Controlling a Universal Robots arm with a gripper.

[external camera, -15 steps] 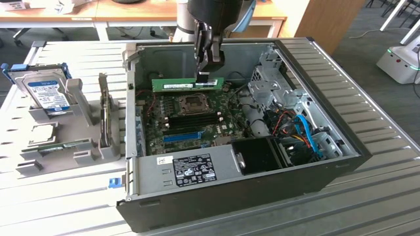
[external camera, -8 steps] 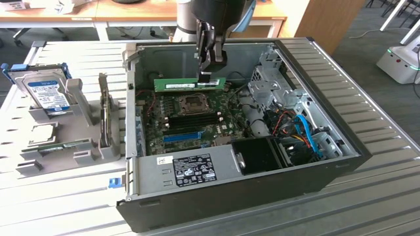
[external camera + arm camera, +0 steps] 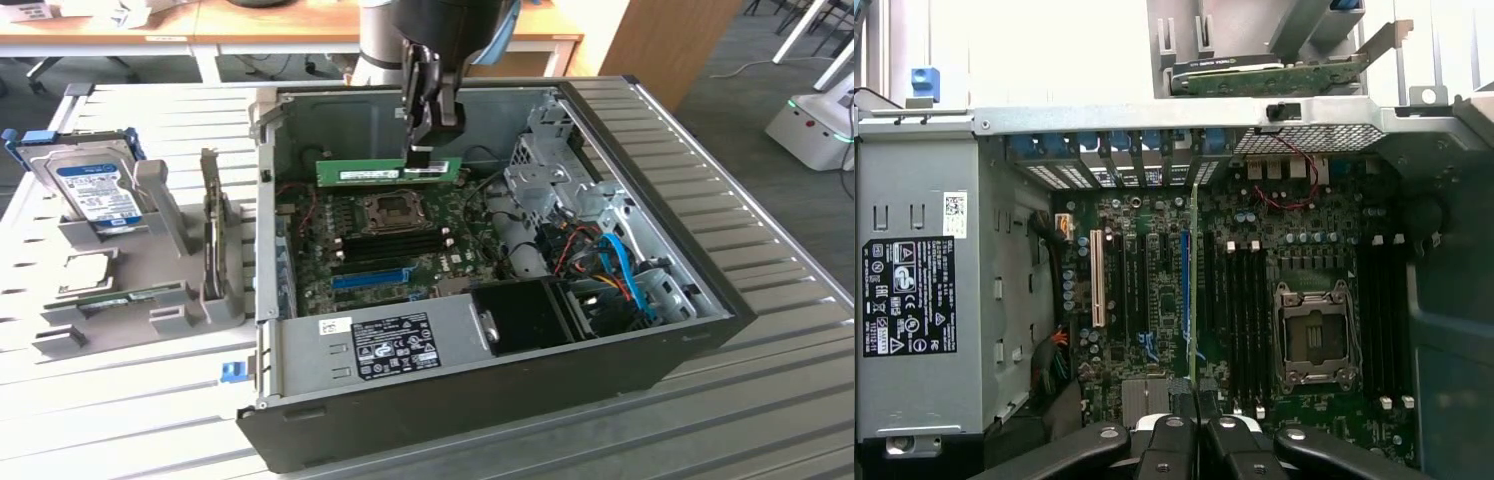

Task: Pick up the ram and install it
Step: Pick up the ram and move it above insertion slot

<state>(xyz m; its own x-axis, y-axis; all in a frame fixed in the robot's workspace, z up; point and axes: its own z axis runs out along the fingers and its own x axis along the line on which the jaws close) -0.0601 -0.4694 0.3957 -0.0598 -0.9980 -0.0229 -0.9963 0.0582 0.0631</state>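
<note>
Pickup looks done: the fingers [image 3: 430, 118] are clamped narrow on the ram [image 3: 387, 172], holding it on edge in the air over the motherboard [image 3: 454, 262] inside the open case [image 3: 534, 390]. Seating remains, I judge: the stick hangs above the black slots [image 3: 1239, 310], not pressed into any.

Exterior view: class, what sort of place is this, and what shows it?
Probably a robotics lab or office workshop for computer assembly: the ram held over an open computer case, a hard drive beside it, and wooden desks behind.
</note>
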